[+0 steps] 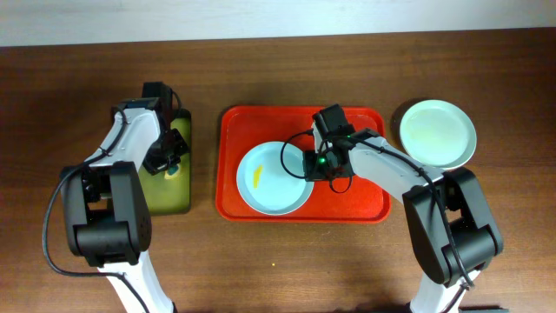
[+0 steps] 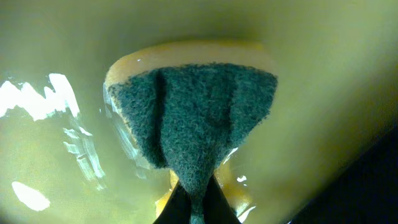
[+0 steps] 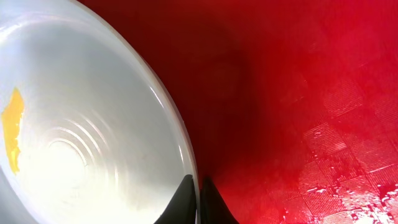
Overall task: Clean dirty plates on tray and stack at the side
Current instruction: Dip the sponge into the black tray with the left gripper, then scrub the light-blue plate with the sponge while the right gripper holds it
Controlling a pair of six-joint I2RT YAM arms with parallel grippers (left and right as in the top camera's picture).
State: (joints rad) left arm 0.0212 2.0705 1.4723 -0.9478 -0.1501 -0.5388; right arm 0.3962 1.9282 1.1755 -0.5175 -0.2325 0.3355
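The red tray (image 1: 369, 204) is lying mid-table, carrying 1 light blue plate (image 1: 276, 189) in its left half. A mint green plate (image 1: 437, 133) is sitting on the table just right of the tray, off it. The smaller black tray (image 1: 181, 207) is lying well to the left.

The right gripper (image 3: 198, 198) is pinching the blue plate's right rim, its 2 fingers almost together with the rim between them. The left gripper (image 1: 171, 159) is hanging over the black tray, clamped on a sponge (image 2: 193, 118).

The step in hand is likely steadying the plate for wiping. To do it well, the right arm should be holding the rim firm and level. The sponge should be travelling across to the yellow smear (image 1: 258, 176) left of the plate's centre and pressing there only lightly, so the plate is not sliding on the tray.
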